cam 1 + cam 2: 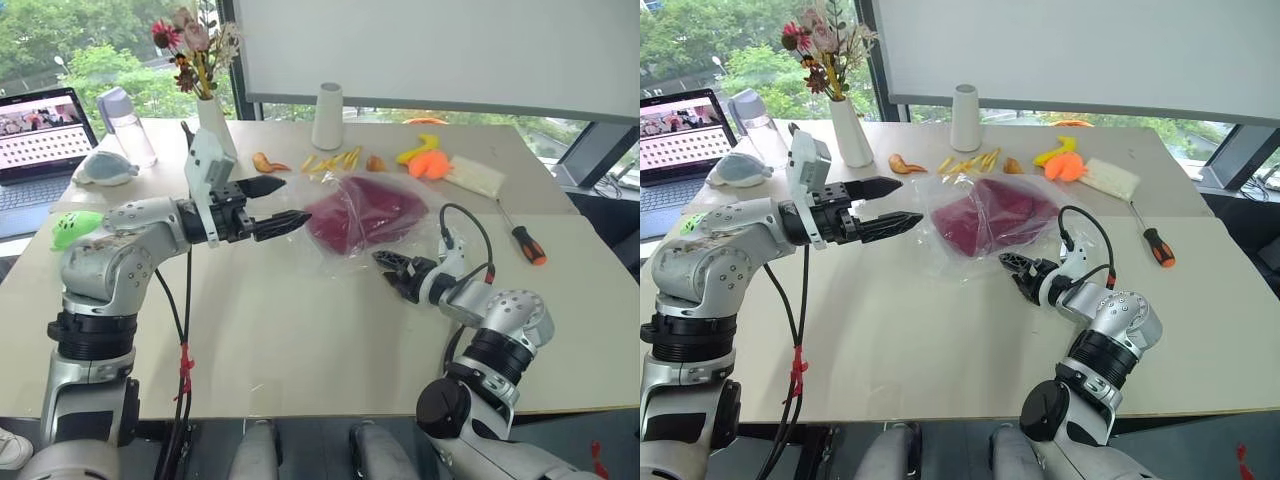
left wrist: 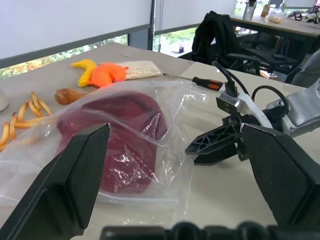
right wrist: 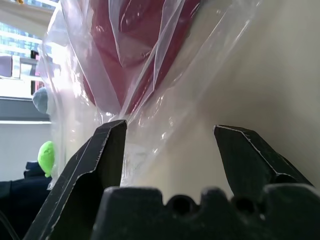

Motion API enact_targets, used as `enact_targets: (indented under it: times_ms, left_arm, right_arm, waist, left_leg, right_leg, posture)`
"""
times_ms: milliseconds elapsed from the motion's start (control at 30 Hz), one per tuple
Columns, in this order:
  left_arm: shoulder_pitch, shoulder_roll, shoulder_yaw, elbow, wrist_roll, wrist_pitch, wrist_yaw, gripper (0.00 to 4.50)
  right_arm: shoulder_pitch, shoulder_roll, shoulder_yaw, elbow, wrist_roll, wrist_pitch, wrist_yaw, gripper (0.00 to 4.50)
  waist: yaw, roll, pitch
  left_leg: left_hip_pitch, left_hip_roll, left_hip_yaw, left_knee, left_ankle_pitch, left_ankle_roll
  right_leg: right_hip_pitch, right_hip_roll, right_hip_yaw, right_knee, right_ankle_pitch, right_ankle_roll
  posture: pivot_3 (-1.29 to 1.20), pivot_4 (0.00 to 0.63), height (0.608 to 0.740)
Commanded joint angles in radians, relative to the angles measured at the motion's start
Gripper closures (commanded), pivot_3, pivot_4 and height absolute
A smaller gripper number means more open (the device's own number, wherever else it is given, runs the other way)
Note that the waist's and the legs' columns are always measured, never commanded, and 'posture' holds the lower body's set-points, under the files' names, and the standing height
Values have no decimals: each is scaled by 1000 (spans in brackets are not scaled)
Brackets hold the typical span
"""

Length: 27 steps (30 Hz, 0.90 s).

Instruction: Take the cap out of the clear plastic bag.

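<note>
Maroon cap [image 1: 365, 208] lies inside the clear plastic bag [image 1: 335, 250], mid-table, a little right of centre; bag flat on the beige table [image 1: 250, 340], film crumpled loosely over the cap and trailing toward the near side.

Left gripper [image 1: 280, 205] hangs above the table just left of the bag, level, pointing right at it, fingers spread wide, holding nothing. Probably staged there to pin or lift the film.

Right gripper [image 1: 392, 272] sits low at the bag's near right edge, fingers parted, tips at the loose film; no pinch visible. The right wrist view has film and cap straight ahead between the open fingers, so it looks lined up to catch the bag's edge.

Screwdriver [image 1: 523, 238] lies right of the bag, toy fries [image 1: 335, 160] beyond it, both apart from it.
</note>
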Motion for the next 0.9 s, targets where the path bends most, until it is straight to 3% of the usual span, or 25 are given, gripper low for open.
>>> enact_targets:
  times_ms: [33, 200, 333, 433, 567, 700, 900]
  left_arm:
    - [9, 17, 35, -55, -1, -12, 16, 0]
    - [18, 29, 59, -80, -12, 6, 38, 0]
    - [43, 45, 75, -112, -16, 19, 56, 0]
    - [51, 48, 84, -133, -22, 31, 74, 0]
    - [65, 55, 97, -157, -29, 44, 94, 0]
    - [77, 60, 104, -164, -32, 45, 105, 0]
    - [80, 63, 104, -157, -36, 39, 110, 0]
  right_arm:
    - [-36, 42, 59, 176, -17, -271, -57, 995]
    - [-95, 59, 119, 406, 41, -475, -46, 995]
    - [-170, 61, 131, 708, 63, -717, -46, 995]
    - [-208, 54, 138, 873, 68, -873, -38, 1711]
    - [-235, 43, 126, 990, 107, -991, -31, 2993]
    - [-252, 21, 130, 1043, 143, -1044, -8, 4399]
    - [-285, 7, 181, 1039, 170, -1026, 135, 4469]
  waist:
    - [-8, -1, -1]
    - [-23, -1, -1]
    - [-49, -2, -2]
    - [-65, -3, -3]
    - [-84, -9, -8]
    - [-90, -15, -13]
    - [-90, -19, -16]
  left_leg:
    - [0, 0, 0, 0, 0, 0]
    - [3, 1, 0, 0, 0, 0]
    - [4, 1, 0, -1, 0, 0]
    - [6, 2, 0, -1, 0, 0]
    - [8, 2, -1, -2, 0, 0]
    - [24, 3, -1, -6, -5, -8]
    - [26, 3, -4, -9, -6, -9]
  right_leg:
    - [1, 0, 0, -1, 0, 0]
    - [3, 0, 0, -1, -1, 4]
    - [3, 1, 1, -1, 0, 4]
    - [4, 2, 1, -1, 0, 4]
    - [5, 2, 2, -1, 0, 4]
    - [21, 2, 1, -7, -5, -5]
    - [24, 2, -1, -15, -3, -7]
  posture:
    - [0, 150, 740]
    - [0, 150, 740]
    - [0, 150, 740]
    - [0, 150, 740]
    - [0, 150, 740]
    - [0, 150, 740]
    - [0, 150, 740]
